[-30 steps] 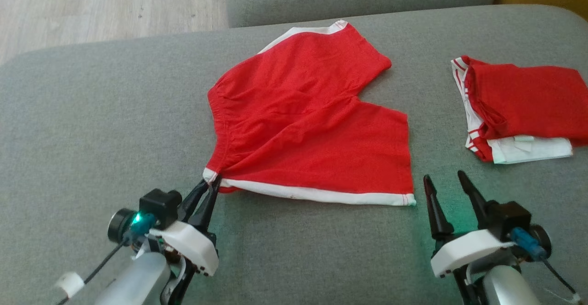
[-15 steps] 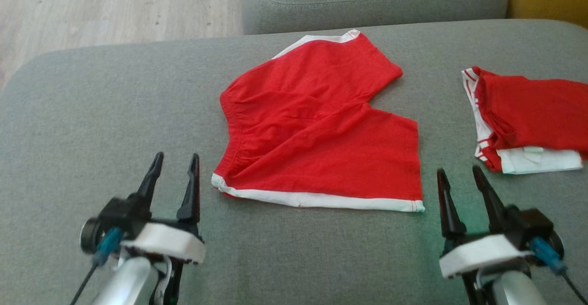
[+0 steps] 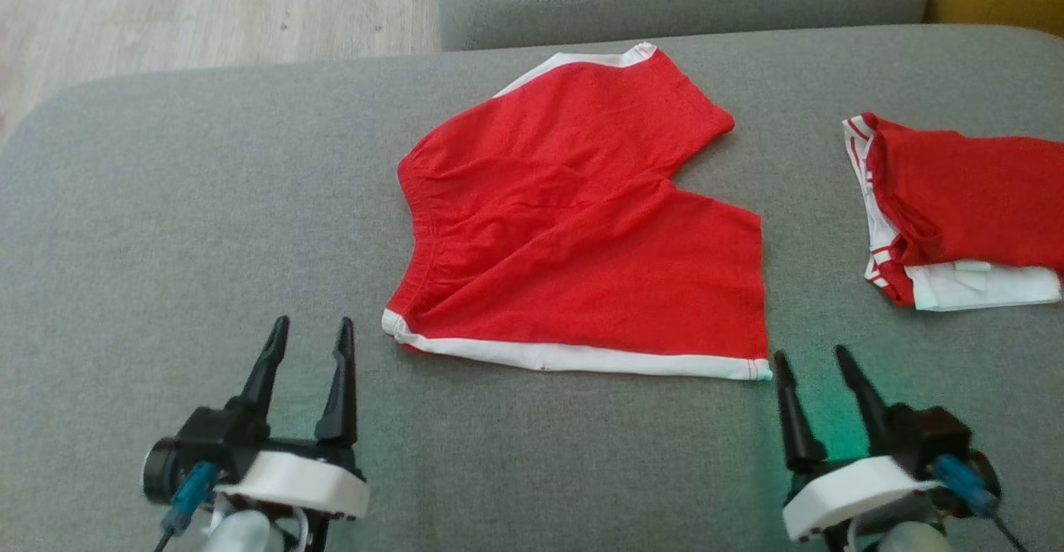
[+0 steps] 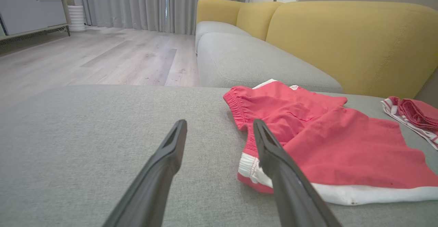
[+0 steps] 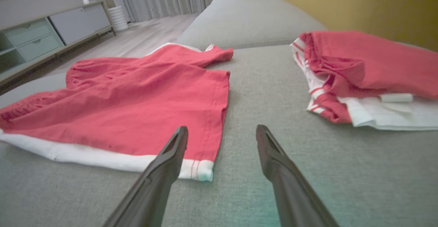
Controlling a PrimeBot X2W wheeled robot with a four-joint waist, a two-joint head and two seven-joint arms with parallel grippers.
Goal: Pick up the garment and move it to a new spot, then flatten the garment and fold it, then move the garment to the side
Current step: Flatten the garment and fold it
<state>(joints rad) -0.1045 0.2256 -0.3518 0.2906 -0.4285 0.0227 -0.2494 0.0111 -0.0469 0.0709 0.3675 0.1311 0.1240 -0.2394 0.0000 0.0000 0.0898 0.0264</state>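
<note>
The garment [image 3: 573, 228] is a pair of red shorts with white side bands, spread flat on the grey sofa seat [image 3: 183, 203]; it also lies in the left wrist view [image 4: 325, 141] and right wrist view [image 5: 130, 104]. My left gripper [image 3: 312, 329] stands open, empty, a short way left of the shorts' near waistband corner; its fingers [image 4: 164, 165] frame bare cushion. My right gripper [image 3: 813, 359] is open and empty just past the near leg-hem corner [image 5: 202, 169].
A second red and white garment [image 3: 956, 203] lies folded at the right of the seat, also in the right wrist view [image 5: 362, 76]. A yellow backrest [image 4: 349, 39] rises behind. Wooden floor [image 3: 208, 12] lies beyond the cushion's far left edge.
My left gripper let go of the shorts' waistband corner, opened and drew back to the left. The corner settled onto the cushion. The head camera shifted a little.
</note>
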